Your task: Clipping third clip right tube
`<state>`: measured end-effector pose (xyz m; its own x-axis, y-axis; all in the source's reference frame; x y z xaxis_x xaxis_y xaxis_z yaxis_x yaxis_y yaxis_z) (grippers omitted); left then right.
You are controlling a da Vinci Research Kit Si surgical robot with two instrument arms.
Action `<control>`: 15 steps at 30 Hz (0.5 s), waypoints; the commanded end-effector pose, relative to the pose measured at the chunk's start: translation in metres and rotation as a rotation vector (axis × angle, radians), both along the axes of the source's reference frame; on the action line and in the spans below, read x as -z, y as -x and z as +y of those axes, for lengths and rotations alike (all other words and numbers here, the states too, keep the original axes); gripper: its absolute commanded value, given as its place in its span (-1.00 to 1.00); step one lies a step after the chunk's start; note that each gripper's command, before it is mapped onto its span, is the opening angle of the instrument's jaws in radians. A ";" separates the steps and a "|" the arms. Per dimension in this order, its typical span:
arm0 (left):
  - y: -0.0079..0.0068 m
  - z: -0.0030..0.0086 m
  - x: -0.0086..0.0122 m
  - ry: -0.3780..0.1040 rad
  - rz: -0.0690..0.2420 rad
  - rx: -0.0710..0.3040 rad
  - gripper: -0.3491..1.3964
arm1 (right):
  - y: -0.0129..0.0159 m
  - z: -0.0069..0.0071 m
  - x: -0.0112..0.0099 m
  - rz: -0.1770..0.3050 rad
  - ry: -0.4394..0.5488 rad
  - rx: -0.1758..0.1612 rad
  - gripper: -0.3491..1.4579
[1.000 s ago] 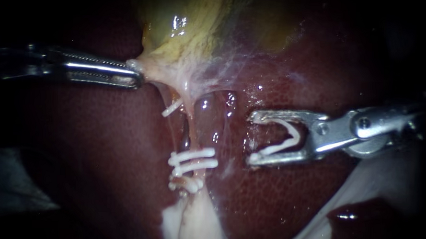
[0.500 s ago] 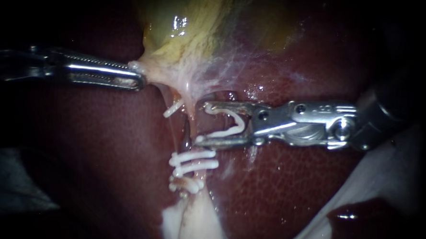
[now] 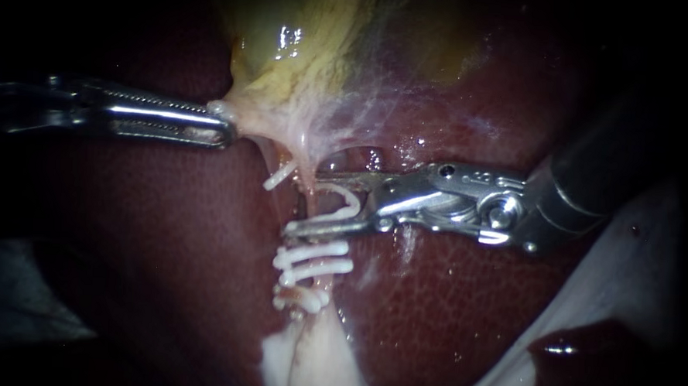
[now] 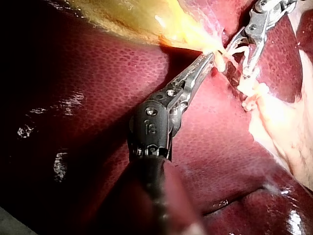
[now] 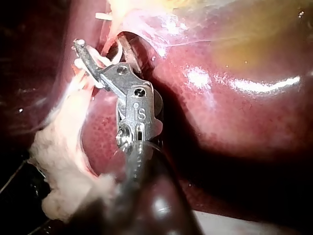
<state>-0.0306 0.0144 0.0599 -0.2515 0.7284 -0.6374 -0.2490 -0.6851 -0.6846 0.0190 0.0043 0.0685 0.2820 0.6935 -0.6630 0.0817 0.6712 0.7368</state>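
Position: right instrument [image 3: 302, 201], end effector wide with loaded clip [image 3: 343, 204] seated between jaws, straddles right tube [image 3: 308, 193] crosswise, just above placed clips [image 3: 314, 260]; tube runs up-down. Left instrument [image 3: 224, 130], clamped on gallbladder [image 3: 288, 55], lies farther.

Endoscope view. The shaft of the left instrument [image 3: 219, 129] runs off the left edge in shadow. The shaft of the right instrument [image 3: 305, 203] fades into the dark upper right. The top edge cuts off the gallbladder [image 3: 304, 36]. The loaded clip [image 3: 345, 205] and the metal around it cover part of the tube [image 3: 306, 214]. The lowest placed clips [image 3: 301, 298] merge together, so their number cannot be told.
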 end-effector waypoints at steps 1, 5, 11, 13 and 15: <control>0.0000 0.0000 0.0000 0.000 0.000 0.000 -1.00 | -0.0001 0.0001 0.0000 0.019 -0.020 -0.004 -0.07; 0.0000 0.0000 0.0000 0.000 0.000 0.000 -1.00 | -0.0008 0.0004 0.0001 0.095 -0.091 -0.010 -0.07; 0.0000 0.0000 0.0000 0.000 0.000 0.000 -1.00 | -0.0011 0.0009 0.0011 0.176 -0.145 -0.024 -0.09; 0.0000 0.0000 0.0000 0.000 0.000 0.000 -1.00 | -0.0010 0.0014 0.0017 0.194 -0.158 -0.030 -0.09; 0.0000 0.0000 0.0000 0.000 0.000 0.000 -1.00 | -0.0009 0.0017 0.0021 0.204 -0.164 -0.038 -0.11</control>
<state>-0.0306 0.0144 0.0599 -0.2516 0.7283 -0.6374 -0.2489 -0.6852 -0.6845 0.0198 0.0062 0.0662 0.1210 0.8054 -0.5802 0.2196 0.5483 0.8069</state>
